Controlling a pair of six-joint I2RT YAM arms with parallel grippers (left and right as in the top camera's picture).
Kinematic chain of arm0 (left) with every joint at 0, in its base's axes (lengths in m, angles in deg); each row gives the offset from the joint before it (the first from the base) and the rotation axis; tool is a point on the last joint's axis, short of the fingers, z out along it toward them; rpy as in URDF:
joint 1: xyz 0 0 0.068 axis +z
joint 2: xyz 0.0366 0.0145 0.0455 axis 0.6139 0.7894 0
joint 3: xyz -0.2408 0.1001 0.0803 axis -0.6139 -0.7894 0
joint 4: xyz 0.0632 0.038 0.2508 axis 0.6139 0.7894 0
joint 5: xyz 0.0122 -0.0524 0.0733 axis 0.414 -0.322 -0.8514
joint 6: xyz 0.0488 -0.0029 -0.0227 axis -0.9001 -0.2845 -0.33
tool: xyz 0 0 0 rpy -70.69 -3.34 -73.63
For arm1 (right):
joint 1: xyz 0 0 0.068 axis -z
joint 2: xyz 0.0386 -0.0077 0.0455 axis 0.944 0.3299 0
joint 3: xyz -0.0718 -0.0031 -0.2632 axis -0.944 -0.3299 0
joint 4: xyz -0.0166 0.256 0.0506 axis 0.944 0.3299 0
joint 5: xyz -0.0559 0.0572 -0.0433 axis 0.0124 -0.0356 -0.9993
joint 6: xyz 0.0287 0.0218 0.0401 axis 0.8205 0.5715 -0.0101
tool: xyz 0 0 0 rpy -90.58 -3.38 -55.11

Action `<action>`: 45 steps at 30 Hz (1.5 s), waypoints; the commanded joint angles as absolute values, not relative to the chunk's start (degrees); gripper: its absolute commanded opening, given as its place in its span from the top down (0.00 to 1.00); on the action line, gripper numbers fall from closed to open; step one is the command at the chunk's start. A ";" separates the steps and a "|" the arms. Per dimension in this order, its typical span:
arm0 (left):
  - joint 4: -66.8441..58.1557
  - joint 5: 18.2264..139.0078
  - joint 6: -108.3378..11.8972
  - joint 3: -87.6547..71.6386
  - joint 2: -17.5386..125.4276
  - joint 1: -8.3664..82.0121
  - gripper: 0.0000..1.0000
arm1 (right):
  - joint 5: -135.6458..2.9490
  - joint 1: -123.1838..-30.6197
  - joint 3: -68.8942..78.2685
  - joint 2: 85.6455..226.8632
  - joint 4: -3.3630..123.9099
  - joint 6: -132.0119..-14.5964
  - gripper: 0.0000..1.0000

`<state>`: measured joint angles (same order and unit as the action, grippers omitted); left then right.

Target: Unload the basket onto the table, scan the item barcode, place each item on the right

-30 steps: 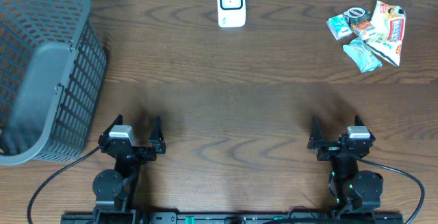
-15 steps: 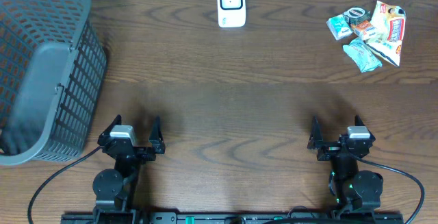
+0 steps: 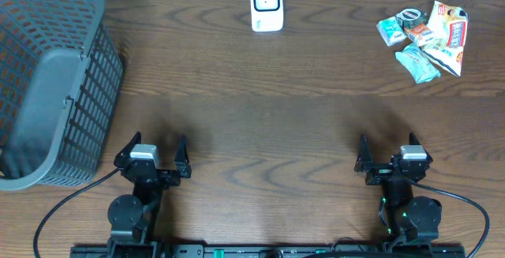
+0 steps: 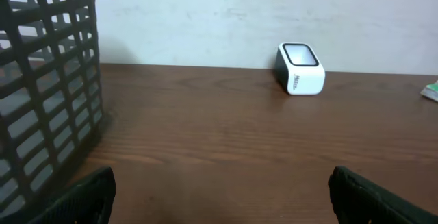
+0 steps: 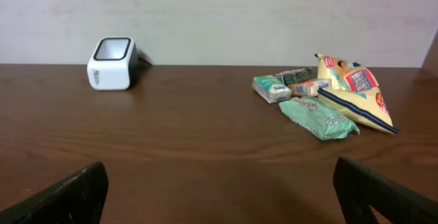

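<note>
My right hand, released and empty, should reach toward one o'clock for the nearest green packet.

Mock shop checkout on a wood table; white barcode scanner far centre, grey basket left, snack packets far right.

Overhead straight down; wrist views low, forward, both showing scanner.
</note>
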<state>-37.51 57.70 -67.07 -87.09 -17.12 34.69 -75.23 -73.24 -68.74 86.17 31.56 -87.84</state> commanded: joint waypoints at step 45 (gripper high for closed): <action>-34.32 52.24 -68.16 -87.65 -17.63 35.24 0.02 | -75.30 -73.57 -68.89 85.80 31.76 -87.07 0.01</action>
<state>-36.73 53.83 -66.96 -86.78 -17.12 34.89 -75.23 -73.24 -68.72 86.17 31.56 -87.84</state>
